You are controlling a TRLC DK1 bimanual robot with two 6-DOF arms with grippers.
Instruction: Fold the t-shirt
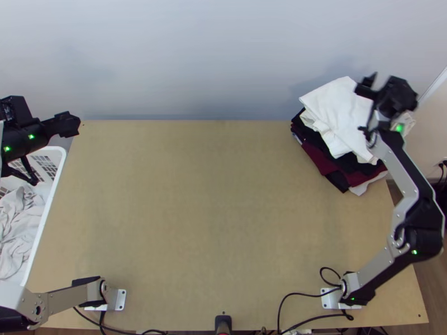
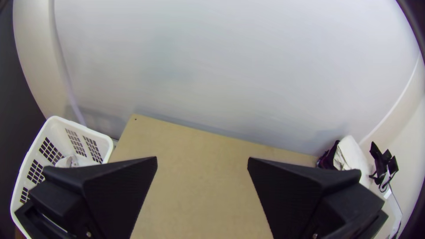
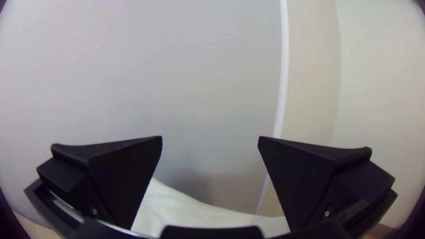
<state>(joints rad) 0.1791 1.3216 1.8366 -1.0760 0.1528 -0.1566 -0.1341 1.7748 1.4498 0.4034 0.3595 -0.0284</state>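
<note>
Basket (image 1: 43, 215) beside the table (image 1: 195, 223) holds pale cloth (image 1: 19, 215), loosely bunched

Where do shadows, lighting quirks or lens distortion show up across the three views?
Top view: soft shadow on the wall beside the stacked clothes, small green lights glowing on both arms; left wrist view: fisheye bending along the wall's seams, dark corners; right wrist view: dim shadow on the wall beyond the white cloth, pale strip bowed, corners dark.
</note>
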